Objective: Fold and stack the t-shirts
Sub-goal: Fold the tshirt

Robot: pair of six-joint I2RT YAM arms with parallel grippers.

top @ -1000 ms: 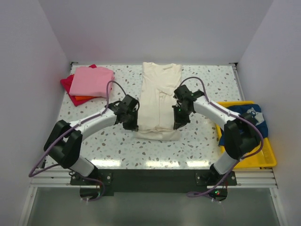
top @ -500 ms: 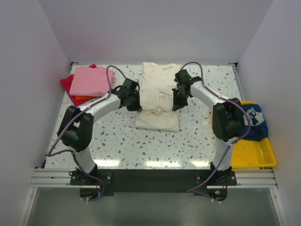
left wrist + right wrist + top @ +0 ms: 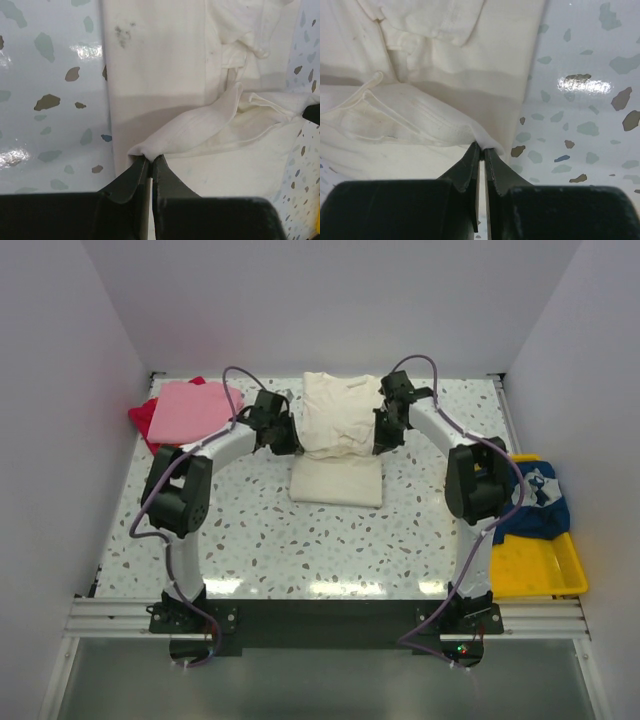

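Far-left corner of the tabletop (image 3: 250, 540): a pink t-shirt (image 3: 195, 410) hides most of a red t-shirt (image 3: 142, 418). My left gripper (image 3: 150, 159) is clamped on a bunched fold of the cream t-shirt (image 3: 160, 70) — only the wrist views show the pinch. That shirt lies mid-table toward the far edge, between my grippers. My right gripper (image 3: 482, 146) pinches its opposite fold. Right edge: navy t-shirt (image 3: 545, 502), partly behind my arm, on the yellow tray (image 3: 530, 570).

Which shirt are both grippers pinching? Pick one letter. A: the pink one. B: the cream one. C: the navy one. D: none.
B: in the wrist views the left gripper and the right gripper are each shut on a fold of the cream t-shirt, while the pink t-shirt lies apart at the far left.
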